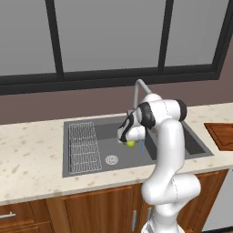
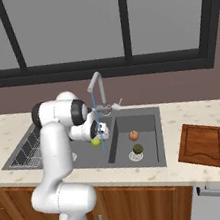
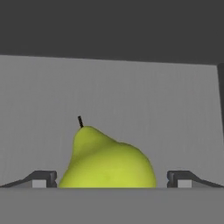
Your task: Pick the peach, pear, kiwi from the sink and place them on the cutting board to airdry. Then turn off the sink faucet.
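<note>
You are at the pick-up of the pear (image 3: 107, 162), which lies on the sink (image 3: 144, 100) floor between your gripper's (image 3: 111, 179) spread-apart fingers, so next close squarely on it, then carry it to the cutting board (image 2: 203, 144).
</note>
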Robot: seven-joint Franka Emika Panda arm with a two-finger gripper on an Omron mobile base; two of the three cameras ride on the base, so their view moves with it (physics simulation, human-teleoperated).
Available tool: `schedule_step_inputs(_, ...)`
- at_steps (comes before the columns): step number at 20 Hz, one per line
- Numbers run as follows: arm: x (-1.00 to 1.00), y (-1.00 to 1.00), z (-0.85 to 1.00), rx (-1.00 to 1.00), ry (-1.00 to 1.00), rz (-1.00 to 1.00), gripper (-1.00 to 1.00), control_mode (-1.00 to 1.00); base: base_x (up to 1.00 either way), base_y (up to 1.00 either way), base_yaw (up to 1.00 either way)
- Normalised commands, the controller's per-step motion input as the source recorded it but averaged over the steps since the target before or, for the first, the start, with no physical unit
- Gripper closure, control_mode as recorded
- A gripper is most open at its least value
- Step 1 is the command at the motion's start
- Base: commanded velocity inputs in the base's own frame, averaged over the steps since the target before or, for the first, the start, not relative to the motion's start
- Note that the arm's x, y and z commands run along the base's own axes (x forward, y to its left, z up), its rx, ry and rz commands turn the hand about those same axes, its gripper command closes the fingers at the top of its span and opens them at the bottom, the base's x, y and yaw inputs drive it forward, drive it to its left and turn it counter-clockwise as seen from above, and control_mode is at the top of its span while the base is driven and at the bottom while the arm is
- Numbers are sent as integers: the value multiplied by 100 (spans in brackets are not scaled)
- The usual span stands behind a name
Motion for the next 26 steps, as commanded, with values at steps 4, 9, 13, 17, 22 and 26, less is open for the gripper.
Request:
schedule_step_inputs(4,4,0,-18,0,0,0,100,-100,0,0,0)
schedule_step_inputs(9,-9,0,-2,0,0,0,100,-100,0,0,0)
schedule_step_inputs(13,-16,1,10,0,-2,0,100,-100,0,0,0)
schedule_step_inputs(17,-14,0,27,0,-4,0,100,-100,0,0,0)
schedule_step_inputs(22,-24,1,47,0,-7,1,100,-100,0,0,0)
schedule_step_inputs(26,-31,5,50,0,-7,2,100,-100,0,0,0)
